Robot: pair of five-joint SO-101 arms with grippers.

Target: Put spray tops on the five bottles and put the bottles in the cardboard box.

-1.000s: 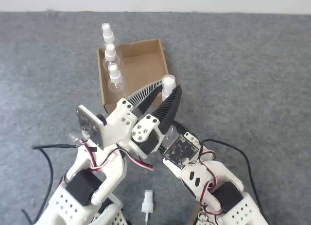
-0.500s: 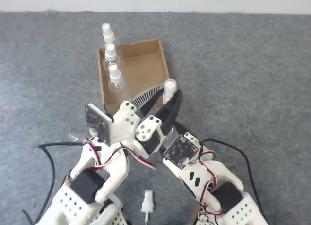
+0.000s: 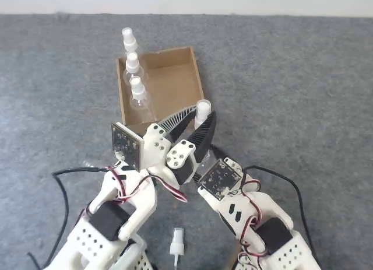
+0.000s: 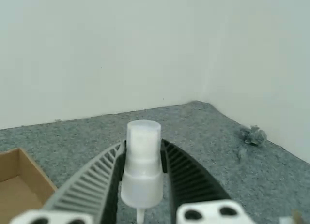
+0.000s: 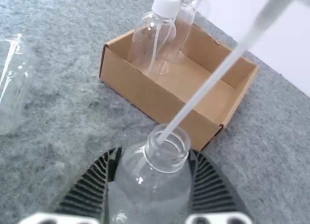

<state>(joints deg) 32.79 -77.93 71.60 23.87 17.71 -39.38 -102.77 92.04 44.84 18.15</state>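
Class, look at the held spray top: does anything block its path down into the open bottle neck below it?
Nothing visible does. The spray top has its tube passing through the open neck of the bottle, which is held in the right gripper.

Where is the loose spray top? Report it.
In the high view the loose spray top lies on the grey carpet at the near edge, between the left arm and the right arm, apart from the cardboard box.
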